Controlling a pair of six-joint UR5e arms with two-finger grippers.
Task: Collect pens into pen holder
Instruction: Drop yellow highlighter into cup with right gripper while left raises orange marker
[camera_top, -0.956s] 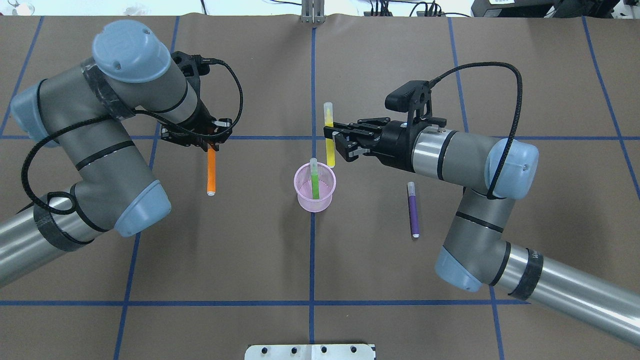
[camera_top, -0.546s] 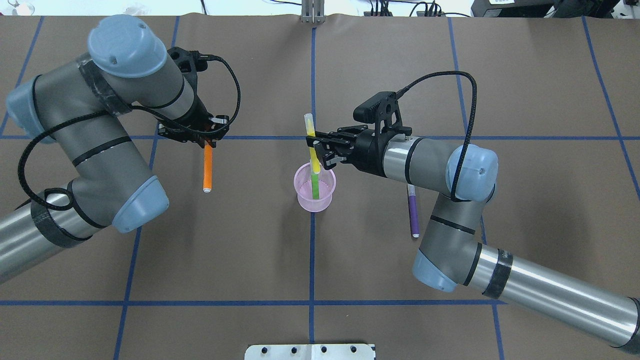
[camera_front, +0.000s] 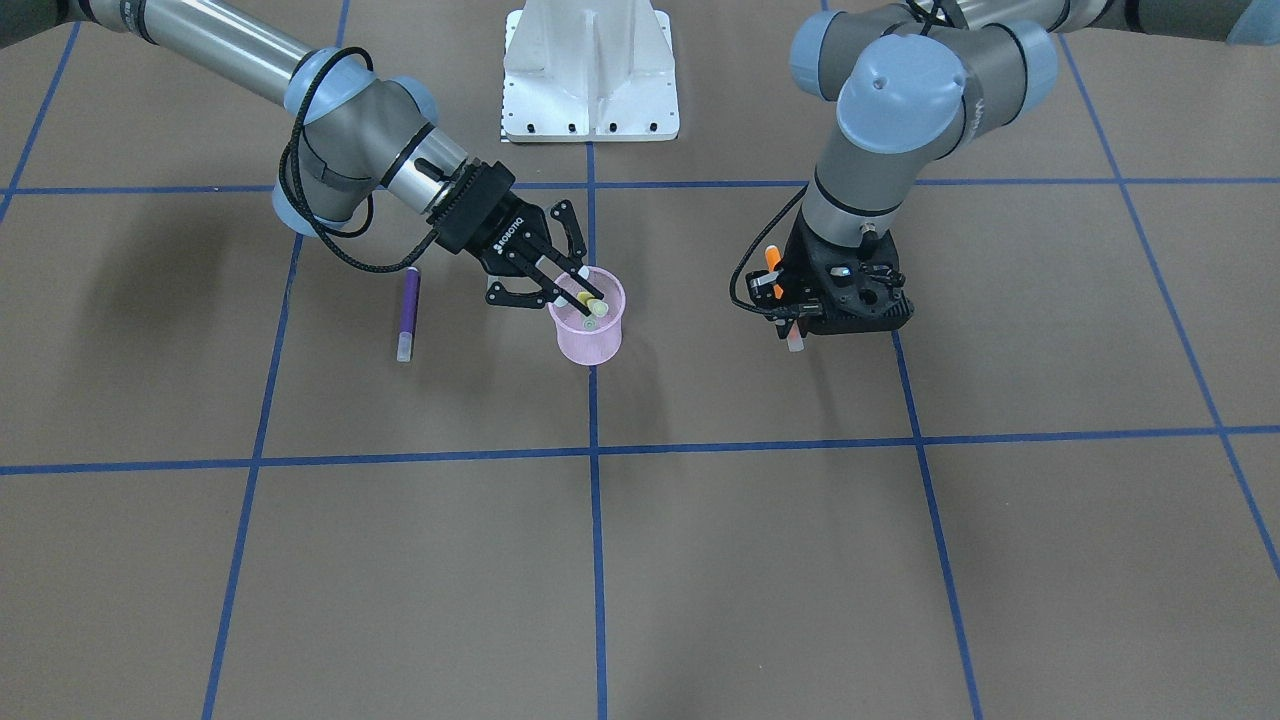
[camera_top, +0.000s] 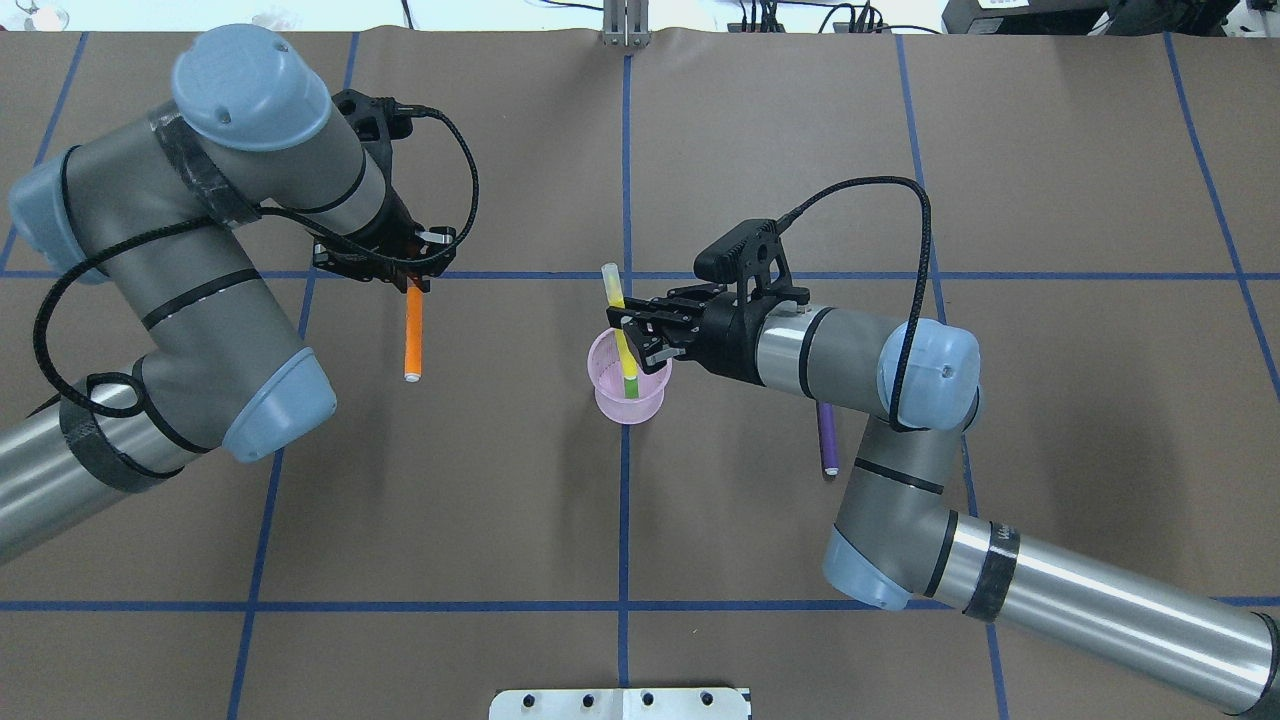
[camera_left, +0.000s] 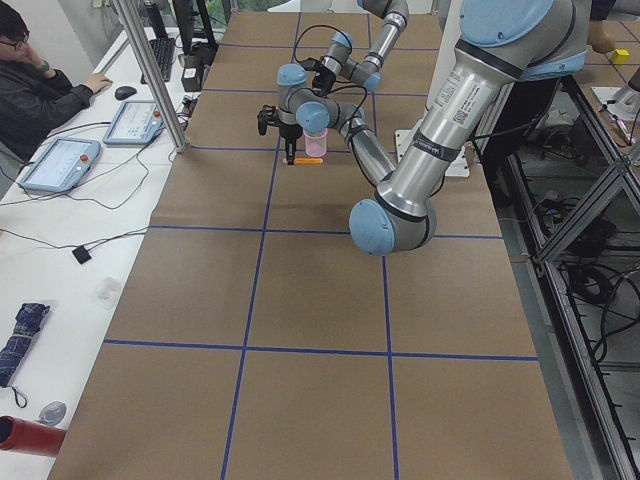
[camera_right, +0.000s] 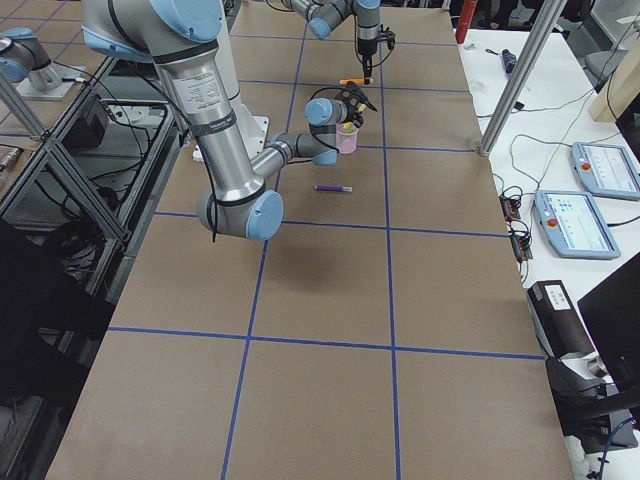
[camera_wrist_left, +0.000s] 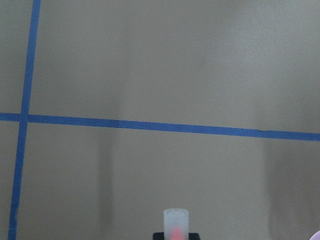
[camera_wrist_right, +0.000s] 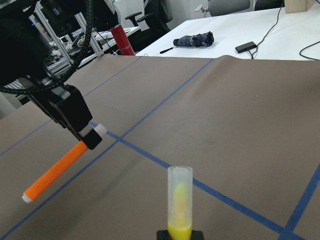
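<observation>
While pinching the yellow pen (camera_top: 612, 290), the right gripper (camera_top: 634, 340) hovers at twelve o'clock of the pen holder (camera_top: 625, 408), pen tip inside; the left gripper (camera_top: 411, 283) clamps the orange pen (camera_top: 411, 335).

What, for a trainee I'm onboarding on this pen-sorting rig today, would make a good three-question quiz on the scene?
1. True or false: the orange pen lies flat on the table.
2. Which pen do the right gripper fingers hold? A orange, B yellow, C purple.
3. How many pens lie loose on the table?

Key:
1. False. The left gripper holds it raised.
2. B. The yellow pen is held at the pen holder.
3. One, the purple pen.
</observation>
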